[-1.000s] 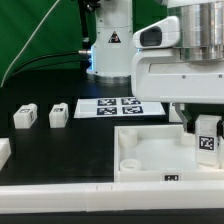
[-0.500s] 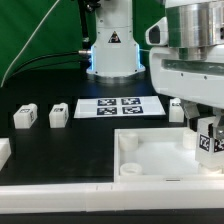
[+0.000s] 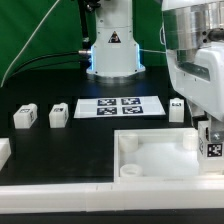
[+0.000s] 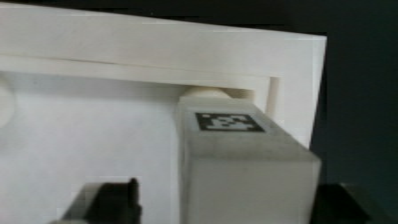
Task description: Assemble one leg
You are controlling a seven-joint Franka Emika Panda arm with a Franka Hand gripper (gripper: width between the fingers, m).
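Observation:
My gripper (image 3: 211, 138) is shut on a leg (image 3: 213, 150), a small white block with a black-and-white tag. I hold it upright at the corner of the white tray (image 3: 150, 140) on the exterior view's right. In the wrist view the leg (image 4: 240, 150) is between my dark fingers (image 4: 121, 200). Its far end sits against the inside corner of the tray's rim (image 4: 160, 45). Three more legs lie on the black table: two at the exterior view's left (image 3: 24, 116) (image 3: 58, 115) and one behind the tray (image 3: 177, 108).
The marker board (image 3: 118, 106) lies behind the tray. The arm's base (image 3: 112, 50) stands at the back. A white block (image 3: 3, 152) sits at the left edge. A long white bar (image 3: 60, 190) runs along the table's front.
My gripper has stayed at the tray's right corner with the leg in it. The leg behind the tray has come into view.

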